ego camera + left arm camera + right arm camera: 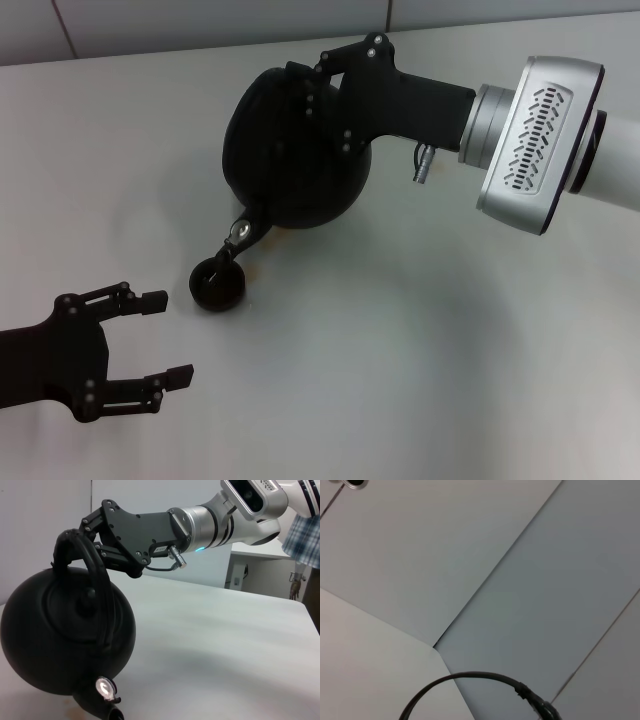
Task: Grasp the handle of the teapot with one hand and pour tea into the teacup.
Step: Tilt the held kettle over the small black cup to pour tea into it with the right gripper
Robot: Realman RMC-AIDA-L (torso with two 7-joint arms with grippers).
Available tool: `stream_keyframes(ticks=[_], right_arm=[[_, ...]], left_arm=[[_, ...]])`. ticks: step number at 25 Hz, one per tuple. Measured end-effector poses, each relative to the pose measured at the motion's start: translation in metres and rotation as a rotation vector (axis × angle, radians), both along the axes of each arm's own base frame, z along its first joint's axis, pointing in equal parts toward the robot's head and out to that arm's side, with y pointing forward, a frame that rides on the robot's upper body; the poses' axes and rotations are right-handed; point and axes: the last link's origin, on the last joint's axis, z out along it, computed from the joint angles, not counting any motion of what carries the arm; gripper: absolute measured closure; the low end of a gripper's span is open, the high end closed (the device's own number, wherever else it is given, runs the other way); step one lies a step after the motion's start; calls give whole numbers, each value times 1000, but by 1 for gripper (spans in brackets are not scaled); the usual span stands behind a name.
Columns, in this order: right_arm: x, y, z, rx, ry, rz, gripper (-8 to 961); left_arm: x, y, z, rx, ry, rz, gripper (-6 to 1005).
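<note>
Teapot [290, 150] hangs tipped forward above the white table [420, 350], its spout [240, 240] angled down just over the small black teacup [216, 284] that stands on the tabletop. Right gripper [92, 532] reaches in from the right, its fingers clamped on the arched handle [95, 580] at the top of the pot. Left gripper [160, 338] waits low near the cup, fingers spread apart and holding nothing.
</note>
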Motion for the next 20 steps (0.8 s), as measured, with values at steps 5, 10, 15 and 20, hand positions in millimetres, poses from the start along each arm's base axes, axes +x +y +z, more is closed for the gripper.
stream_keyframes(ticks=[5, 10, 15, 20], right_arm=[[0, 0, 0, -1, 0, -1, 873], [3, -1, 1, -3, 21, -17, 873], [6, -2, 4, 3, 67, -53, 874], [14, -4, 10, 26, 149, -113, 874]], left_arm=[[0, 0, 0, 0, 0, 0, 144], [-1, -1, 0, 0, 0, 3, 144], [-1, -1, 0, 3, 2, -3, 145], [-1, -1, 0, 3, 2, -4, 145]])
